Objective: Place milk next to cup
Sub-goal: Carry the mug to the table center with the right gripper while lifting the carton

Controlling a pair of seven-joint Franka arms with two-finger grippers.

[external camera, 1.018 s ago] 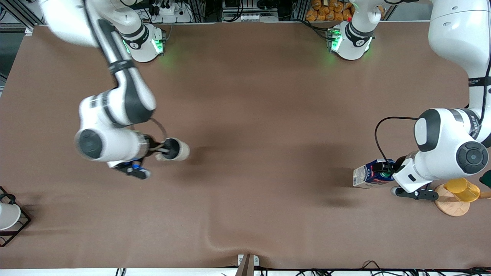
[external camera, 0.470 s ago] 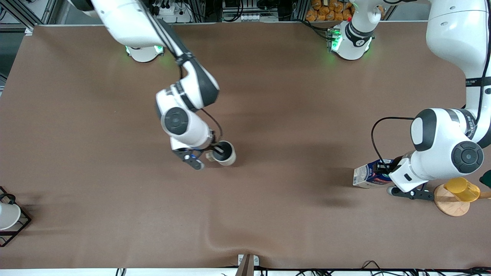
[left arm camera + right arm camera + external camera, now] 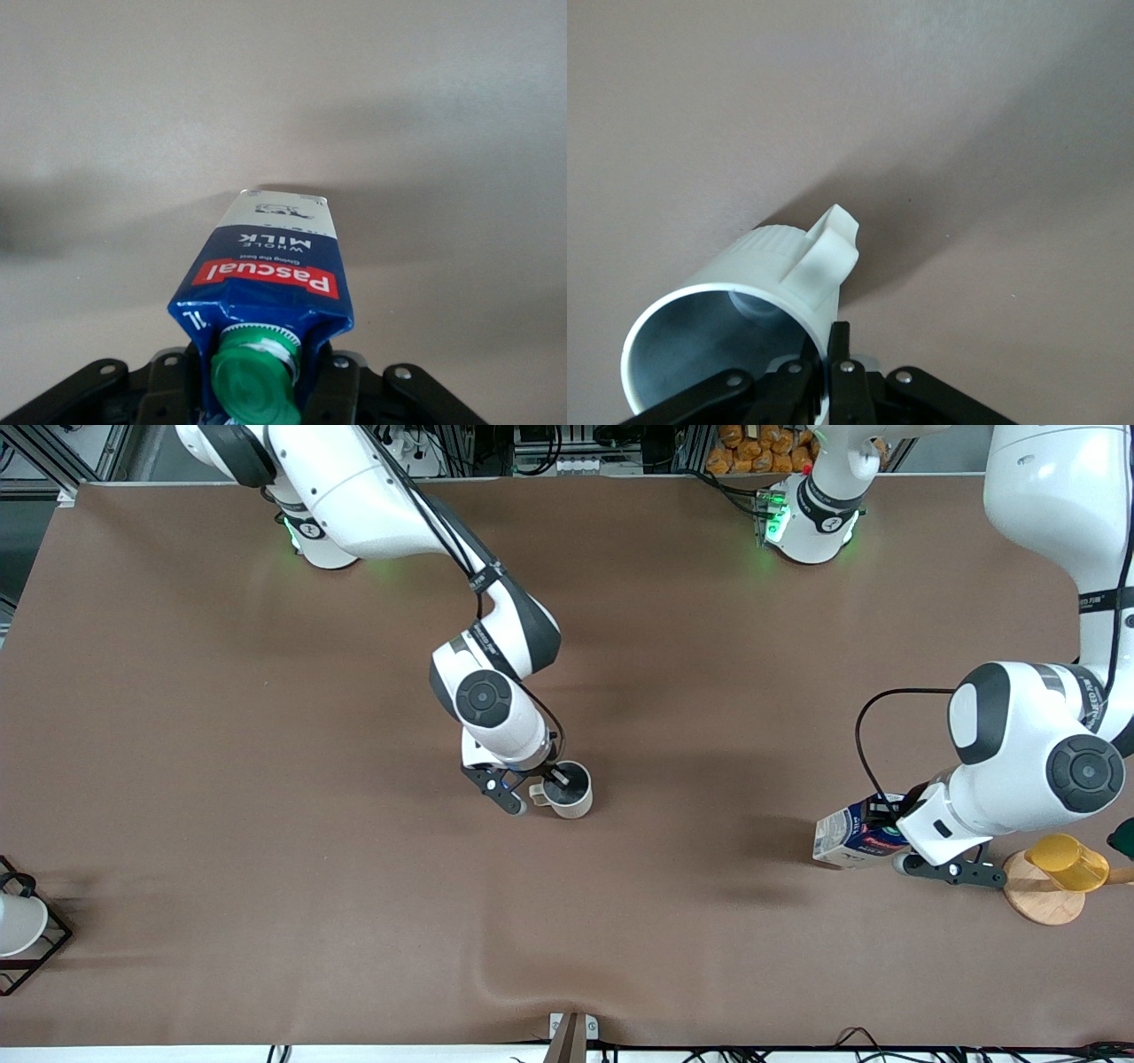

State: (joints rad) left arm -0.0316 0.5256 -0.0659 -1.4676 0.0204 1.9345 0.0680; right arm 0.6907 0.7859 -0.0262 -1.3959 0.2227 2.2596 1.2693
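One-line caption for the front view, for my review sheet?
Right gripper shut on the cup at mid-table; left gripper shut on the milk beside the yellow cup.

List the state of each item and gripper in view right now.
Milk: cap on, gripped at its top.
Cup: held by its rim.
Left gripper: shut on the milk.
Right gripper: shut on the cup.
Yellow cup: on a wooden mug stand.
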